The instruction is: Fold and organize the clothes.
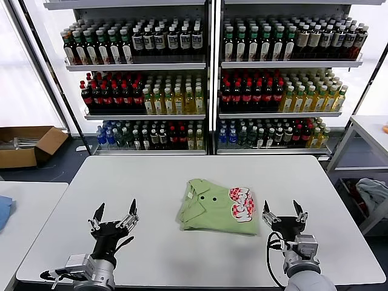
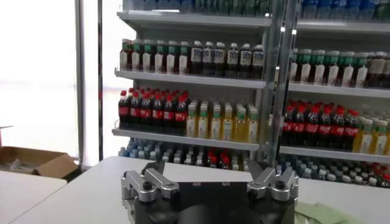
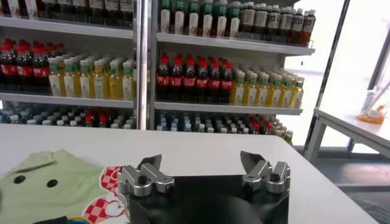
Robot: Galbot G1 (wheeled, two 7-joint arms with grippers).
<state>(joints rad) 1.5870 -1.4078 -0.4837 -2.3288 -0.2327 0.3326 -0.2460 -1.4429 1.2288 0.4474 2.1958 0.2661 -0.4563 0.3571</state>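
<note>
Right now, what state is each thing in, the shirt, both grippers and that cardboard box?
Polo shirt: folded, lying flat on the table, collar and printed graphic facing up.
Left gripper: open, empty, off the shirt's left side.
Right gripper: open, empty, just right of the shirt.
Cardboard box: open, on the floor.

1. The polo shirt [image 1: 219,206] is showing as soft, matt green cloth with a glossier red-and-white print and small dark buttons.
2. The table [image 1: 151,200] is presenting a smooth, pale, faintly sheened top.
3. The left gripper [image 1: 113,216] and right gripper [image 1: 284,213] are looking like matt black plastic with brushed grey metal fingers.
4. The bottles [image 1: 182,97] are gleaming glossy on metal shelves [image 1: 136,65].
5. The box [image 1: 27,145] is looking like dull brown cardboard.
</note>
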